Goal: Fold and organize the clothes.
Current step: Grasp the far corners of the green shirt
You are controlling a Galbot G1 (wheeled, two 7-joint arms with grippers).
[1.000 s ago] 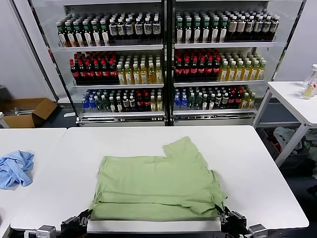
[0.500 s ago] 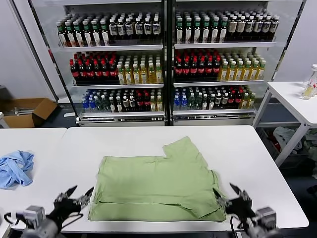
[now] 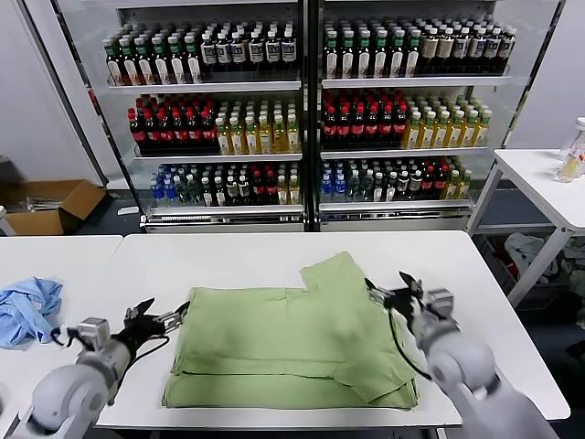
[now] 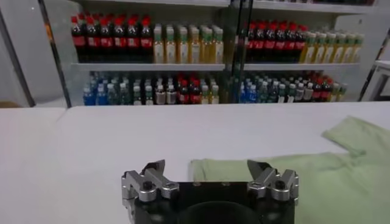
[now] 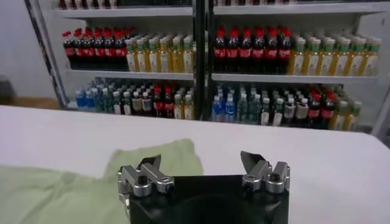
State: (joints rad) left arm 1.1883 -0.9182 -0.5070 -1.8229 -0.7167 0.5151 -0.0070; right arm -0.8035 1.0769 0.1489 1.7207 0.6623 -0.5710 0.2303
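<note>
Because the green polo shirt (image 3: pixel 291 343) is soft, light cloth that will sag and slide when lifted, I judge it is best pinched at the corners or along a folded edge, both sides together. One shirt lies half-folded on the white table (image 3: pixel 475 302), near its front edge. The left gripper (image 3: pixel 160 320) and right gripper (image 3: pixel 391 291), two in all, stand released and empty beside its two sides; one blue garment (image 3: pixel 27 309) lies apart.

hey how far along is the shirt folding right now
Done: the green shirt lies on the white table with its near part doubled over. One sleeve sticks out at the far side. In hand: nothing; the left gripper is open at the shirt's left edge, the right gripper open beside the sleeve. Left: probably tucking that sleeve and further folds.
</note>
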